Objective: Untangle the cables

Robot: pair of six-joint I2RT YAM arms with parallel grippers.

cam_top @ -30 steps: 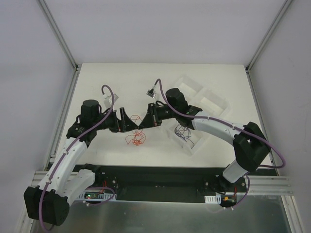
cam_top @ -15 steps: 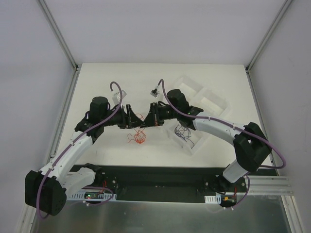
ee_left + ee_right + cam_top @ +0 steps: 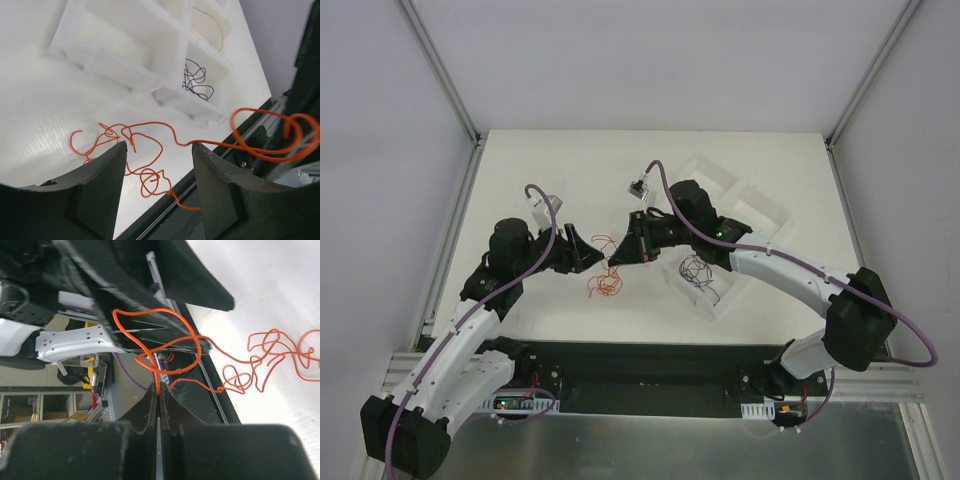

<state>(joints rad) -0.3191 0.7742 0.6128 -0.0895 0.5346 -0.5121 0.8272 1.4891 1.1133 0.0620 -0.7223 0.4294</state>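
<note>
Orange cables (image 3: 603, 283) lay tangled on the table (image 3: 540, 170) below both grippers from above; the left wrist's view had the left gripper (image 3: 159, 165) part-open on nothing, probably best pinching a free loop, while the right wrist's showed the right gripper (image 3: 158, 390) clamping one strand.

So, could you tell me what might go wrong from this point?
The right gripper pinches the orange wire only at the jaw tips, so a pull may slip it free. The left gripper is open over several crossing loops; closing there would catch at most the one raised strand.
</note>
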